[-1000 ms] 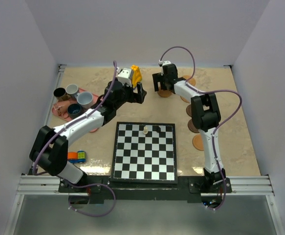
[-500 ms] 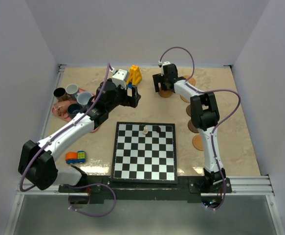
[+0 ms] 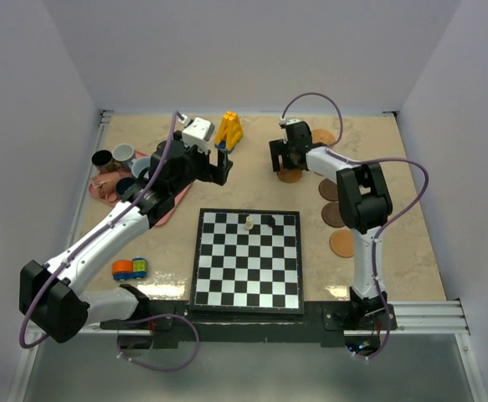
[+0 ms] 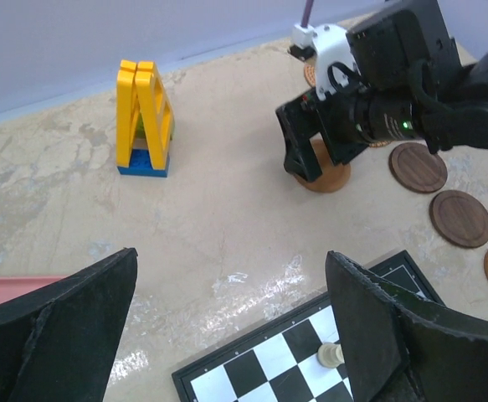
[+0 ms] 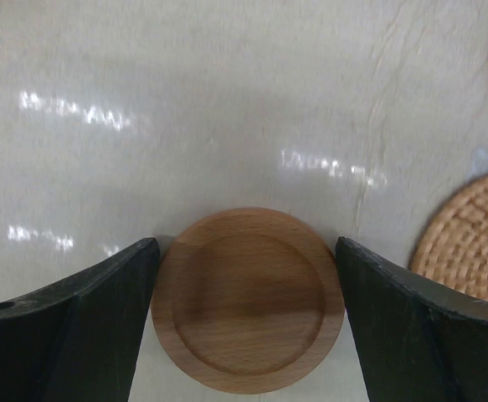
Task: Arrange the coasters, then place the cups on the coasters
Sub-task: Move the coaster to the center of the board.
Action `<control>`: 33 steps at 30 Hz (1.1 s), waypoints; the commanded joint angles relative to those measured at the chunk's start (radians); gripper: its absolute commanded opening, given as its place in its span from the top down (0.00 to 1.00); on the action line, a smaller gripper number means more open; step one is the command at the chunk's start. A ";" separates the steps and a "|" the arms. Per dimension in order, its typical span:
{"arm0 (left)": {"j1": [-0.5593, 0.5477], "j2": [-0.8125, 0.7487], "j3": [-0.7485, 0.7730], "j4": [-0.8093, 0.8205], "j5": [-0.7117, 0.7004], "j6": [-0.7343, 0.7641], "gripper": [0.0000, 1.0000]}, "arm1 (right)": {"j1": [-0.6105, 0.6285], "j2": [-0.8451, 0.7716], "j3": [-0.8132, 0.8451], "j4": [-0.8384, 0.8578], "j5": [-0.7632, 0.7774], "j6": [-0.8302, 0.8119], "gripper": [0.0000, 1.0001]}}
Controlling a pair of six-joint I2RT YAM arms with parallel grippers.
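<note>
Light wooden coaster (image 5: 248,300) lies flat on the surface (image 3: 394,159), right of centre, beyond the far edge of the chessboard (image 3: 248,260). The right fingers (image 5: 76,318) bracket it and bear on its rim at both sides. Over the last second these fingers have narrowed from full width onto the rim. Coaster and fingers together have shifted nearer, toward the other coasters (image 3: 336,215) lined along the right side. Judgement: the arranging step is in progress, and this coaster is being brought into the row. The left fingers (image 4: 59,335) stand wide and empty. That arm has drawn back leftward, toward the cups (image 3: 135,172) on the pink tray (image 3: 101,191). No cup is yet on a coaster.
</note>
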 commanded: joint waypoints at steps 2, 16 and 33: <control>0.010 -0.074 -0.029 0.060 -0.027 0.030 0.01 | 0.002 -0.124 -0.184 -0.036 0.023 0.040 0.13; 0.011 -0.087 -0.092 0.124 0.005 0.010 0.01 | 0.016 -0.368 -0.497 0.039 0.056 0.082 0.18; 0.011 -0.105 -0.112 0.137 -0.021 0.014 0.01 | 0.061 -0.552 -0.655 0.063 0.021 0.151 0.15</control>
